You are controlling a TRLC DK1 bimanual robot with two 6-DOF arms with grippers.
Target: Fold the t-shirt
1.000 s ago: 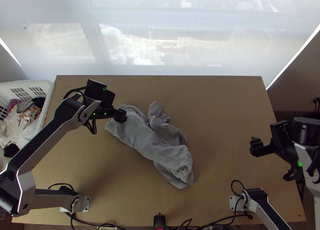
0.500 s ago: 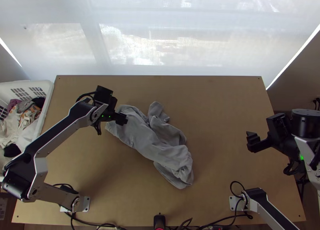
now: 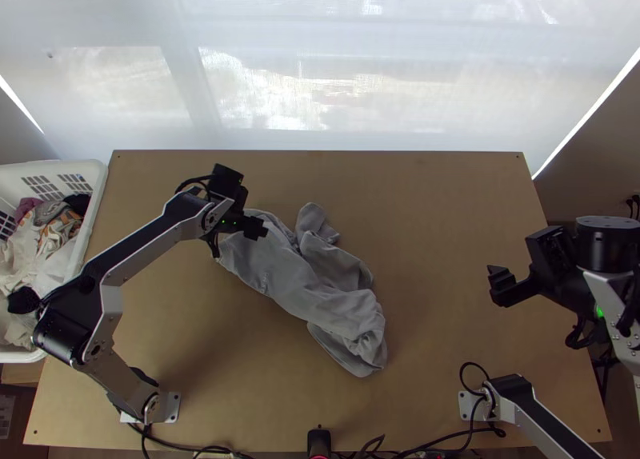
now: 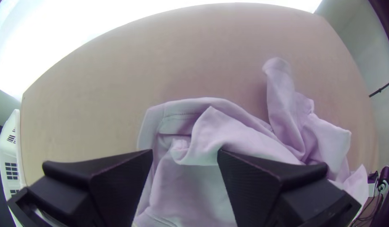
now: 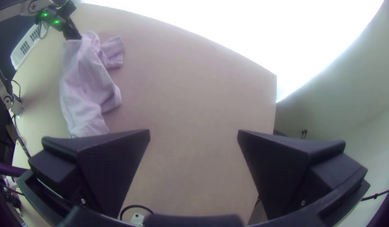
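Moves farther in over the bunched t-shirt on the table with the left tool, parted wide like the right tool, needing to lower squarely and pinch the edge cleanly.

Grey t-shirt – bunched, wrinkled; lying aslant on table

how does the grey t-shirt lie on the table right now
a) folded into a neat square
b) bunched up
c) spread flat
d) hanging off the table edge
b, the t-shirt lies rumpled in a long heap on the table, with creases across it and no flat, spread-out shape.
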